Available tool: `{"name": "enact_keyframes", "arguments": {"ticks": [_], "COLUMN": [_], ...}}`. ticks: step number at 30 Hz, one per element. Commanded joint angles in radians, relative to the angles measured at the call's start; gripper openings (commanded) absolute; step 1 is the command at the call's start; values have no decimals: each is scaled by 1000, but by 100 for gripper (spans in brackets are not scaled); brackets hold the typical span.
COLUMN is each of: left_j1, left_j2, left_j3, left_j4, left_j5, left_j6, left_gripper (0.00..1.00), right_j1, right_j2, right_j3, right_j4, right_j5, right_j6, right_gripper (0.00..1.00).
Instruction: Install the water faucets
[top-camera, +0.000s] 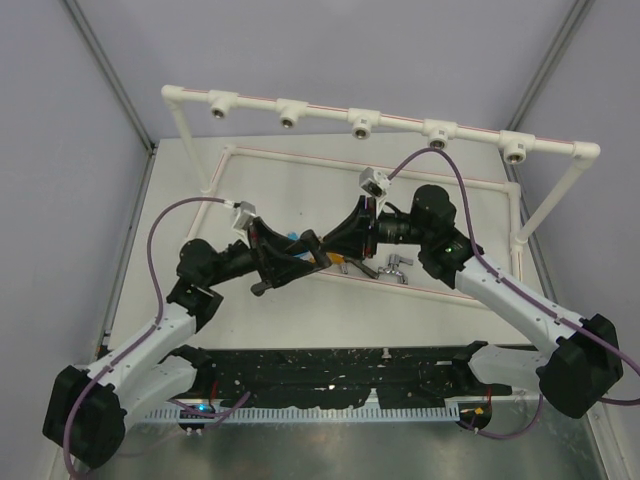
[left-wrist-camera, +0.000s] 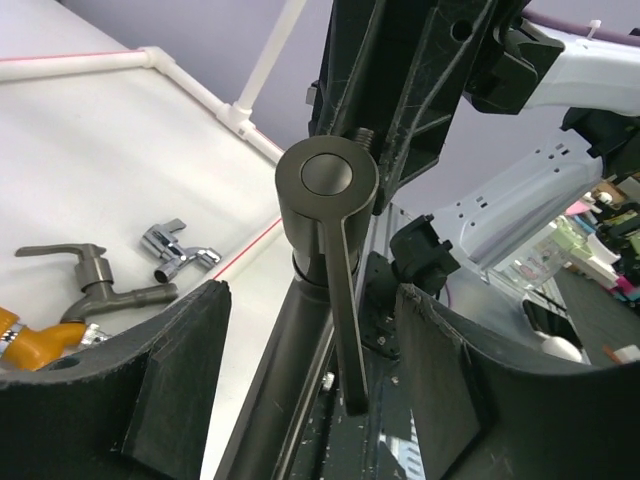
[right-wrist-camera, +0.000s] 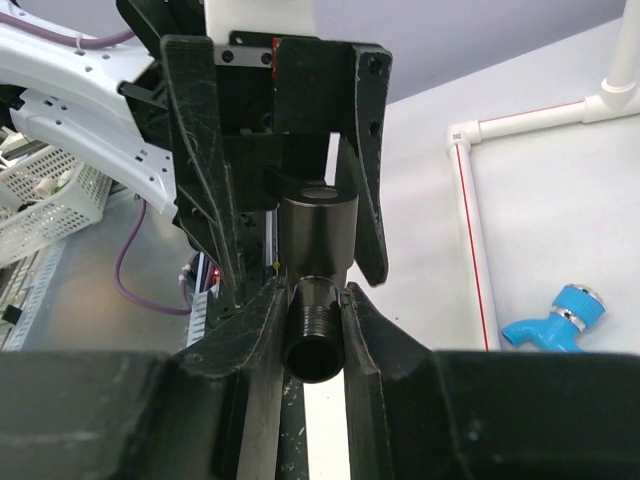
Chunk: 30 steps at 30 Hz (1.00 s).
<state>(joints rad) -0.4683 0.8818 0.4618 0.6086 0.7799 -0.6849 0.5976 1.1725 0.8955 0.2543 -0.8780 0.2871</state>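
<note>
Squarely over the middle of the tabletop (top-camera: 280, 180), two robot arms meet around the large dark-grey faucet (left-wrist-camera: 325, 180). The right fingers (right-wrist-camera: 262, 325) are closed tight on its threaded end, seen from the right wrist with the open pipe mouth facing the camera. The left fingers (left-wrist-camera: 180, 380) stand spread wide on either side of the faucet's body, and a gap shows between their pads and the metal. The faucet's round cap and long straight arm fill the left wrist view. Lying loose on the tabletop behind are the small dark metal faucet (left-wrist-camera: 95, 285), the chrome faucet (left-wrist-camera: 180, 250) just beside it, and the orange faucet (left-wrist-camera: 30, 340), cut off at the picture's edge. The blue faucet (right-wrist-camera: 555, 320) lies near a low white pipe. At the far side, the white pipe frame (top-camera: 330, 108) carries a raised row of round sockets.
</note>
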Motion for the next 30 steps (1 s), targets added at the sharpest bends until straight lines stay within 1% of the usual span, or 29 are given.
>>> {"name": "enact_keyframes", "arguments": {"ticks": [1, 4, 9, 16, 17, 20, 22, 27, 30], "left_j1": [-27, -38, -52, -64, -66, -66, -64, -66, -67], "left_j2": [63, 95, 128, 154, 154, 152, 151, 154, 157], "left_j3": [26, 38, 43, 41, 41, 34, 34, 34, 37], "left_j4": [210, 252, 310, 361, 364, 376, 384, 413, 415], "left_j5": [16, 24, 24, 39, 39, 44, 42, 38, 38], "left_j6": [-102, -126, -151, -177, -177, -179, -185, -212, -214], "left_gripper": [67, 61, 55, 39, 33, 21, 21, 34, 36], "right_j1": [19, 31, 48, 59, 60, 62, 65, 79, 85], "right_j2": [1, 4, 12, 21, 21, 23, 24, 35, 39], "right_j3": [45, 46, 48, 46, 48, 48, 48, 48, 51], "right_j4": [155, 161, 172, 209, 209, 211, 211, 214, 215], "right_j5": [-21, -18, -19, -19, -19, -19, -19, -15, -12], "right_j6": [46, 47, 50, 75, 78, 80, 80, 80, 80], "right_gripper": [5, 5, 5, 5, 5, 5, 5, 5, 5]}}
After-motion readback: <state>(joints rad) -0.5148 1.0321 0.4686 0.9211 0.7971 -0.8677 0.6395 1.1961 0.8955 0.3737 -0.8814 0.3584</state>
